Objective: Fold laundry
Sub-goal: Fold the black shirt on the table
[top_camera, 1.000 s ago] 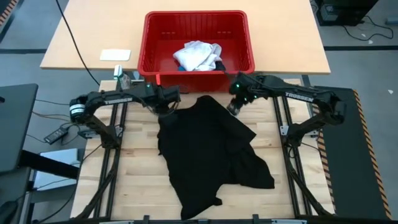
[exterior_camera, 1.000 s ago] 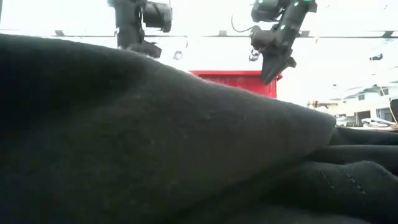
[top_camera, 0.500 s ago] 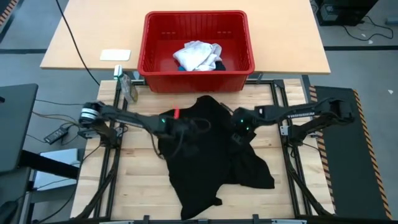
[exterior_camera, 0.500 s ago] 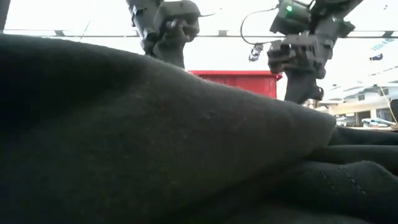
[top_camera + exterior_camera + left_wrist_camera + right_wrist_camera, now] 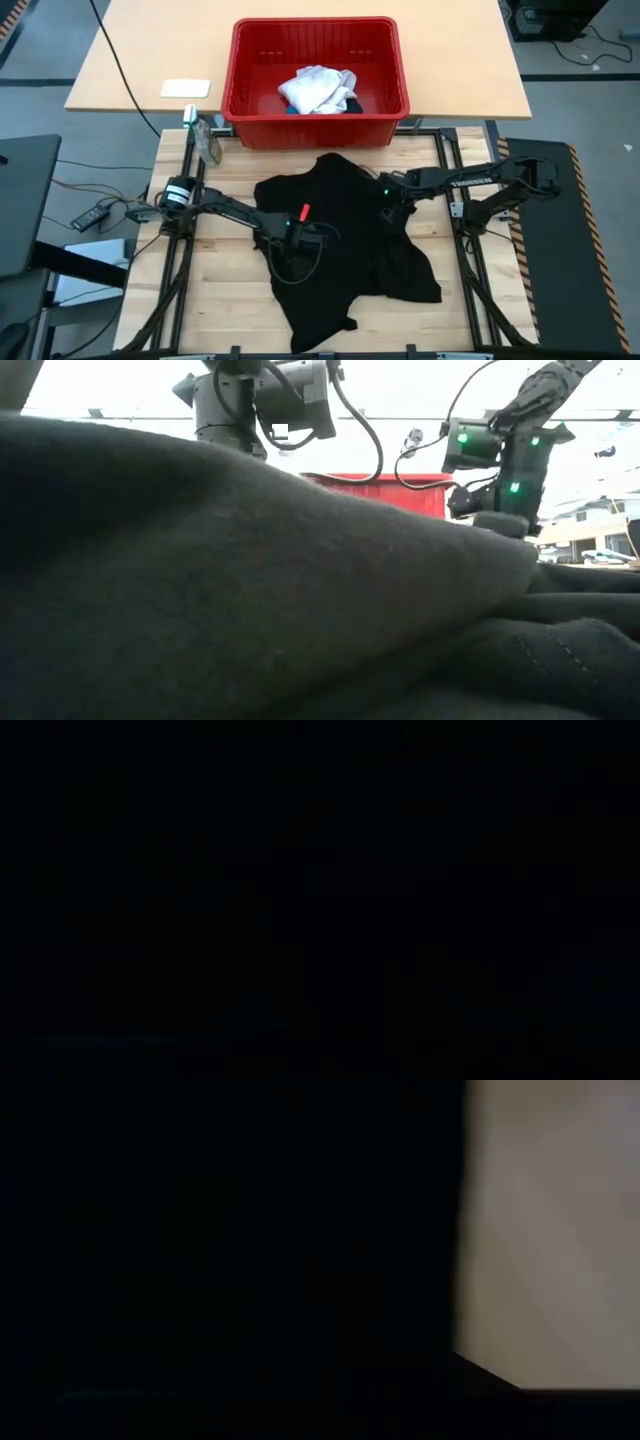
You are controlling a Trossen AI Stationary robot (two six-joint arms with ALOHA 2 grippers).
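A large black shirt [image 5: 345,260] lies crumpled on the wooden table, and its bulk fills the low view [image 5: 250,590]. My left gripper [image 5: 305,237] points down onto the middle left of the shirt. My right gripper [image 5: 385,208] is low over its right part. Both wrist views are dark with black cloth close before them, and bare wood [image 5: 550,1230] shows only in the right one. A white garment [image 5: 315,88] lies in the red basket [image 5: 240,70] beyond the table's far edge, with a bit of blue [image 5: 291,109] beneath it.
A white card [image 5: 186,88] lies on the far table, left of the basket. A small upright object [image 5: 207,142] stands at the table's far left corner. Bare wood shows left of the shirt [image 5: 215,290] and at the near right [image 5: 425,320].
Both arms have come down from near the basket onto the shirt. My left gripper has gone toward the table's near edge and to the right, down to the middle left of the shirt. My right gripper has sunk toward the shirt's right part. The shirt lies much as before.
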